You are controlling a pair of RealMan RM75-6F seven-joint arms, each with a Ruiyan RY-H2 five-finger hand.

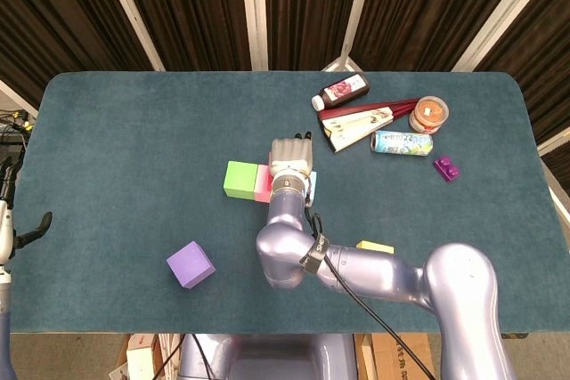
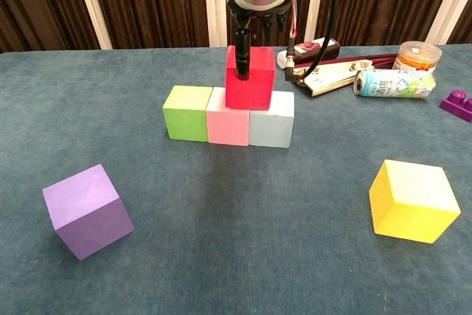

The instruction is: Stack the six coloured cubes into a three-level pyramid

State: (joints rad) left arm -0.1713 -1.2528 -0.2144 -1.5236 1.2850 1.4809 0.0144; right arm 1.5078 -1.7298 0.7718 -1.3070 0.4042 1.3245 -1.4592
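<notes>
A green cube (image 2: 188, 112), a pink cube (image 2: 228, 126) and a light blue cube (image 2: 271, 120) stand in a touching row. A red cube (image 2: 251, 79) sits over the seam between pink and light blue, gripped from above by my right hand (image 2: 257, 16); one dark finger lies down its front face. From the head view, the right hand (image 1: 289, 160) hides the red cube, with the green cube (image 1: 240, 179) to its left. A purple cube (image 2: 87, 210) lies near left, a yellow cube (image 2: 411, 201) near right. Only a sliver of my left hand (image 1: 34, 230) shows at the left table edge.
At the back right lie a dark bottle (image 2: 316, 47), a folding fan (image 2: 335, 75), a printed can (image 2: 391, 82), an orange-lidded jar (image 2: 417, 55) and a small purple toy brick (image 2: 459, 104). My right forearm (image 1: 356, 269) crosses the near table edge.
</notes>
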